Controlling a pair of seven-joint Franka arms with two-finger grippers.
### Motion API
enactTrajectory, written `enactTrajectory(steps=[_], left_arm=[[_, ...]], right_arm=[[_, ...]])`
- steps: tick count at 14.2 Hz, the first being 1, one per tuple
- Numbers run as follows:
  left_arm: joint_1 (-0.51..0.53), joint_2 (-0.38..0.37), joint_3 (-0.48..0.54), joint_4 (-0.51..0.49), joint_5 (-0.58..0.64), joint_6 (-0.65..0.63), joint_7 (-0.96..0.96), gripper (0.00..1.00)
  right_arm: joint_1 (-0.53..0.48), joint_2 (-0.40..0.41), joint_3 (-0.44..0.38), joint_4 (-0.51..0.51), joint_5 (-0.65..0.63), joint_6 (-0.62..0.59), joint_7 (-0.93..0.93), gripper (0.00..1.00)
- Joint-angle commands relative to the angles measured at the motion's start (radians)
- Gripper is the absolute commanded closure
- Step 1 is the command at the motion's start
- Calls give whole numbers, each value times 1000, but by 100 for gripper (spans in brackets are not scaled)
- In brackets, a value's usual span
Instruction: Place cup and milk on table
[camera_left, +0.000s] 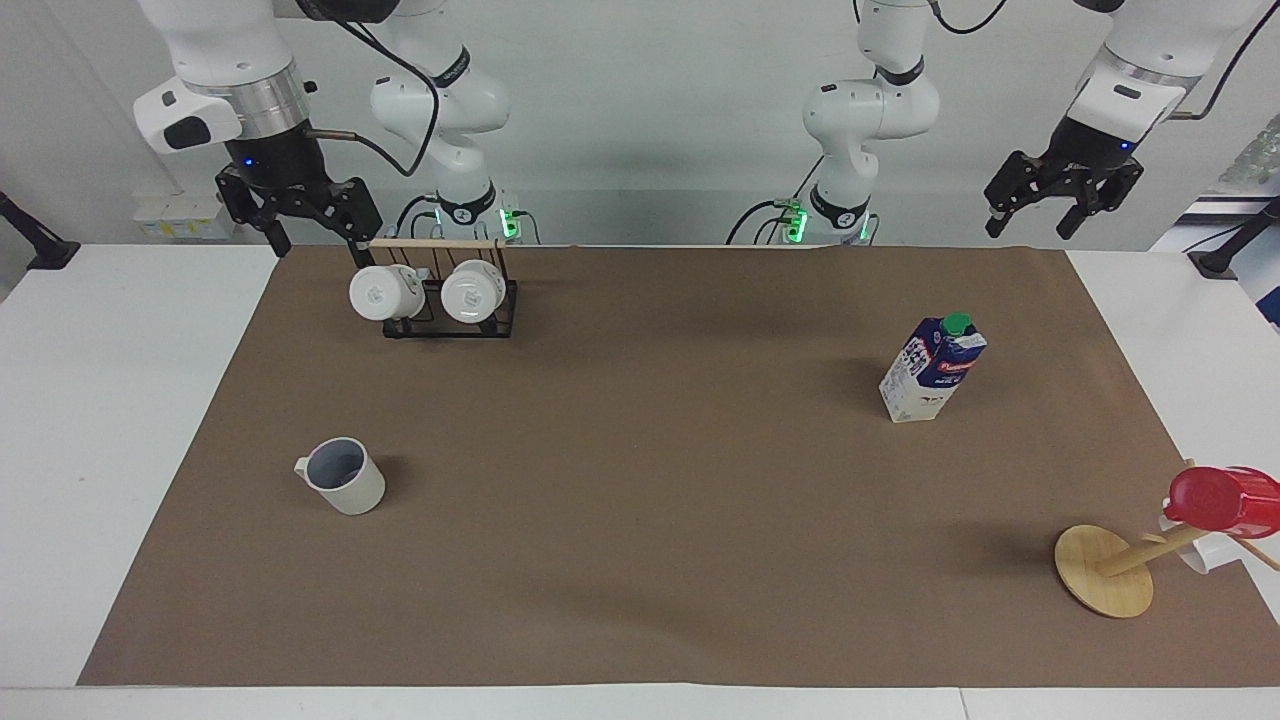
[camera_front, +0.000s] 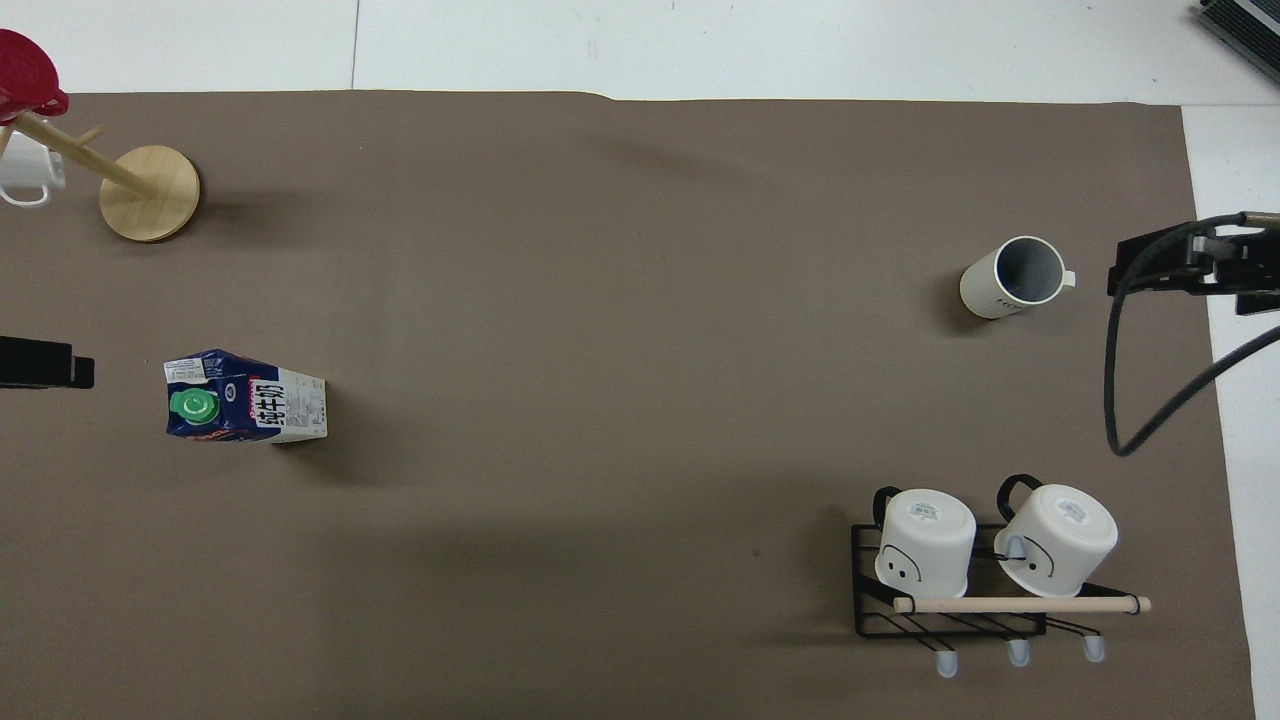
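Two arms in glossy white rounded shells, jointed with black rings; the right arm ends in a silver metal band above a black wrist block with a small blue light; beside that band sits a white housing with a dark oval window; black cables loop from the upper links down to the wrists; the left arm shows the same silver ring and blue light; both bases glow green near their black collars; the right gripper and left gripper are black, angular, linked.
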Motion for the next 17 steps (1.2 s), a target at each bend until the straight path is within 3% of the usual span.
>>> enactTrajectory(steps=[1, 17], left_arm=[[-16, 0, 14, 11, 3, -20, -9, 0], [-16, 0, 11, 11, 3, -20, -9, 0]], right_arm=[[-6, -15, -3, -13, 21, 2, -30, 0], [-6, -17, -3, -16, 21, -1, -21, 0]])
